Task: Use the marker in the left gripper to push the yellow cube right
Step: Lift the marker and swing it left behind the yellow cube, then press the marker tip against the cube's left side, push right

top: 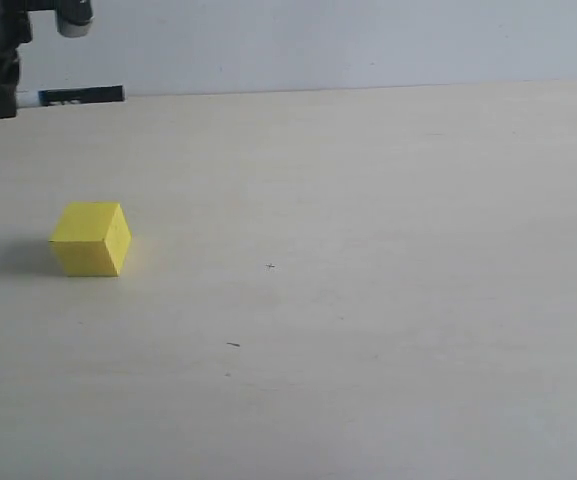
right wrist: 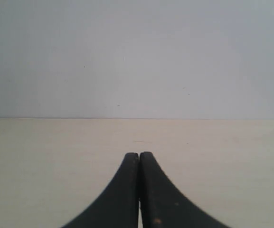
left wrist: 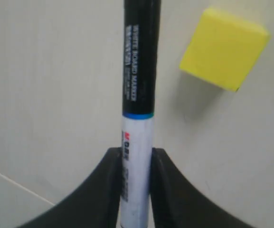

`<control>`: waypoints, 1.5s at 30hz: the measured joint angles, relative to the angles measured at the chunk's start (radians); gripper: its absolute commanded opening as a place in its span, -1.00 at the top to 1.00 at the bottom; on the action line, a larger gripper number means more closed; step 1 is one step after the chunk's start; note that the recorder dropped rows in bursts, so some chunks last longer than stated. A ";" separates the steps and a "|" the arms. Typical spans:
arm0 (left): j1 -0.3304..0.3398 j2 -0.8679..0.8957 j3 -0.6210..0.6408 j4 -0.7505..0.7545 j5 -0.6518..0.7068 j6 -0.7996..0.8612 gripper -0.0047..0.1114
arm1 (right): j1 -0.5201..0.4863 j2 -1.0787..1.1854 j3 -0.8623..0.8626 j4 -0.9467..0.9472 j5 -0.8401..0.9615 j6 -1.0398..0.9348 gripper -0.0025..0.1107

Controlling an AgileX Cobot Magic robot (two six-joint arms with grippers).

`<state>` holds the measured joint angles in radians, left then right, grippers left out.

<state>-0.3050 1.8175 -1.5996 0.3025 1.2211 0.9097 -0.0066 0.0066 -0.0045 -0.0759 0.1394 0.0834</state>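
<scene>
My left gripper [left wrist: 136, 156] clamped the whiteboard marker [left wrist: 141, 71] by its smooth white barrel, clear of the sharp-edged yellow cube [left wrist: 223, 47]; my right gripper [right wrist: 139, 156] sat closed, empty.

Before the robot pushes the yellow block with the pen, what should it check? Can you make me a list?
1. Marker gripped firmly by the left tool: ok, the jaws are shut on its white barrel.
2. Marker touching the yellow cube: not ok, both views show a gap between them.
3. Marker down beside the cube's left face: not ok, in the exterior view it sits well above the cube, not beside it.
4. Path to the right of the cube: ok, only bare table shows there.
5. Right tool out of the way: ok, it is shut and sees only table and wall.
</scene>
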 measured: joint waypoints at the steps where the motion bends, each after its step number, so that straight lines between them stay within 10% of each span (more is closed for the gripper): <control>1: 0.029 0.019 0.002 0.015 0.000 0.003 0.92 | 0.000 0.000 0.000 0.000 0.000 0.000 0.96; 13: 0.347 0.083 0.247 -0.155 -0.246 0.328 0.92 | 0.000 0.000 0.000 0.000 0.000 0.000 0.96; 45: 0.441 0.220 0.296 -0.354 -0.367 0.799 0.92 | 0.000 0.000 0.000 0.000 0.000 0.000 0.96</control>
<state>0.1363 2.0376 -1.3032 -0.0519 0.8540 1.7085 -0.0066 0.0066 -0.0045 -0.0759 0.1394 0.0834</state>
